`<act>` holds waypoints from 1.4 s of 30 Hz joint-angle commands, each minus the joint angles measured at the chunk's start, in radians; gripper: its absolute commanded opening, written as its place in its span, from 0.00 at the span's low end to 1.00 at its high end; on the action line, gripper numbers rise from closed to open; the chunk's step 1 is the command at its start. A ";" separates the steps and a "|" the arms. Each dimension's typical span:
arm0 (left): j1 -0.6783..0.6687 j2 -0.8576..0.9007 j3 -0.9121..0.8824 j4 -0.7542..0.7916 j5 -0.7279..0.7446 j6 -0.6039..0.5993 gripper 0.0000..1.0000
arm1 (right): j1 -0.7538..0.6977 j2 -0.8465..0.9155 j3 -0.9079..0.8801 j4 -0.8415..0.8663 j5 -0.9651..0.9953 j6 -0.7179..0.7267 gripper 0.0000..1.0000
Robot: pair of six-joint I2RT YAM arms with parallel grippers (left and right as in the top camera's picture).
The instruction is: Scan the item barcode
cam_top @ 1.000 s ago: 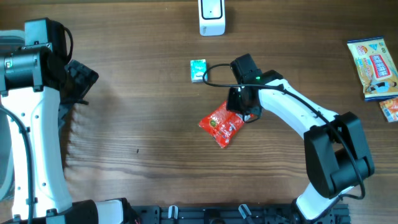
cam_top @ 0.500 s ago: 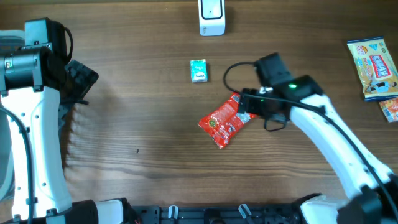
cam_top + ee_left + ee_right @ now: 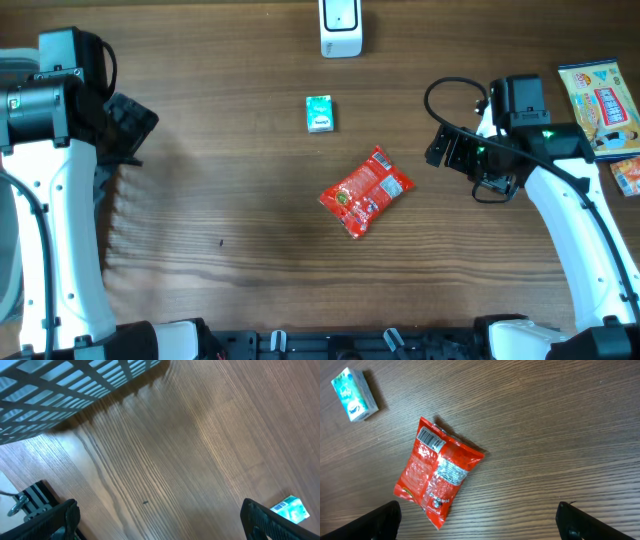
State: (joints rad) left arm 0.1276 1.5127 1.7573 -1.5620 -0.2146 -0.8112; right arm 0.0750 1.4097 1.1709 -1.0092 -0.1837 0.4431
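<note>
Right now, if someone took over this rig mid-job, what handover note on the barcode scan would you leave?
Left gripper: open, empty, at the table's left side, far from the items.
Right gripper: open, empty, right of the red snack packet, not touching it.
Packet: flat mid-table, its barcode facing up in the right wrist view.
White scanner: at the far edge. The small green box lies nearer to it.
Done: nothing that the views confirm.
Left: probably grasp the packet and show its barcode to the scanner.
</note>
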 commanded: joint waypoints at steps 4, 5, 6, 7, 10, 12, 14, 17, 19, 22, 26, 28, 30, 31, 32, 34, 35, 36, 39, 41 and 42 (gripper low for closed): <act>-0.008 0.008 -0.003 0.070 0.285 0.055 1.00 | -0.002 -0.008 0.001 0.009 -0.016 -0.024 1.00; -0.023 0.010 -0.013 0.091 0.352 0.116 1.00 | -0.002 -0.008 0.001 0.014 -0.016 -0.024 1.00; -0.062 0.010 -0.045 0.130 0.444 0.220 1.00 | -0.002 -0.008 0.001 0.024 -0.017 -0.021 1.00; -0.095 0.010 -0.071 0.156 0.484 0.267 1.00 | -0.002 -0.008 0.000 0.032 -0.017 -0.021 1.00; -0.255 0.011 -0.227 0.292 0.507 0.303 0.86 | -0.002 -0.008 0.000 0.055 -0.017 -0.021 1.00; -0.351 0.020 -0.323 0.394 0.507 0.303 0.76 | -0.002 -0.007 0.000 0.058 -0.017 -0.021 1.00; -0.448 0.050 -0.426 0.520 0.507 0.303 1.00 | -0.002 -0.007 0.000 0.056 -0.017 -0.024 1.00; -0.541 0.114 -0.478 0.629 0.506 0.303 1.00 | -0.002 -0.007 -0.001 0.047 -0.016 -0.024 1.00; -0.567 0.141 -0.478 0.681 0.513 0.290 1.00 | -0.002 -0.006 -0.001 0.047 -0.017 -0.024 1.00; -0.597 0.199 -0.478 0.775 0.518 0.289 1.00 | -0.002 -0.006 -0.001 0.047 -0.017 -0.024 1.00; -0.599 0.334 -0.478 0.867 0.679 0.333 1.00 | -0.002 -0.006 -0.001 0.044 -0.017 -0.025 1.00; -0.599 0.385 -0.478 0.891 0.710 0.332 1.00 | -0.002 -0.006 -0.001 0.039 -0.017 -0.025 1.00; -0.602 0.394 -0.478 0.895 0.721 0.335 1.00 | -0.002 -0.006 -0.001 0.036 -0.017 -0.025 1.00; -0.608 0.396 -0.478 0.902 0.753 0.370 1.00 | -0.002 -0.006 -0.001 0.037 -0.017 -0.025 1.00; -0.614 0.399 -0.478 0.908 0.825 0.461 1.00 | -0.002 -0.006 -0.001 0.037 -0.017 -0.025 1.00; -0.626 0.407 -0.478 0.918 0.936 0.554 1.00 | -0.002 -0.006 -0.001 0.036 -0.017 -0.025 1.00; -0.632 0.416 -0.478 0.933 0.948 0.550 1.00 | -0.002 -0.006 -0.001 0.036 -0.017 -0.025 1.00; -0.637 0.424 -0.478 0.945 0.948 0.543 1.00 | -0.002 -0.006 -0.001 0.036 -0.017 -0.025 1.00; -0.656 0.494 -0.478 0.991 0.947 0.542 1.00 | -0.002 -0.006 -0.001 0.024 -0.017 -0.025 1.00; -0.653 0.543 -0.478 0.994 0.947 0.534 1.00 | -0.002 -0.006 -0.001 0.010 -0.017 -0.030 1.00; -0.650 0.566 -0.478 0.994 0.946 0.515 1.00 | -0.002 -0.006 -0.001 0.008 -0.017 -0.042 1.00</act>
State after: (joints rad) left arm -0.5274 2.0068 1.2808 -0.5674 0.7097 -0.2993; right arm 0.0750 1.4097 1.1709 -0.9939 -0.1909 0.4381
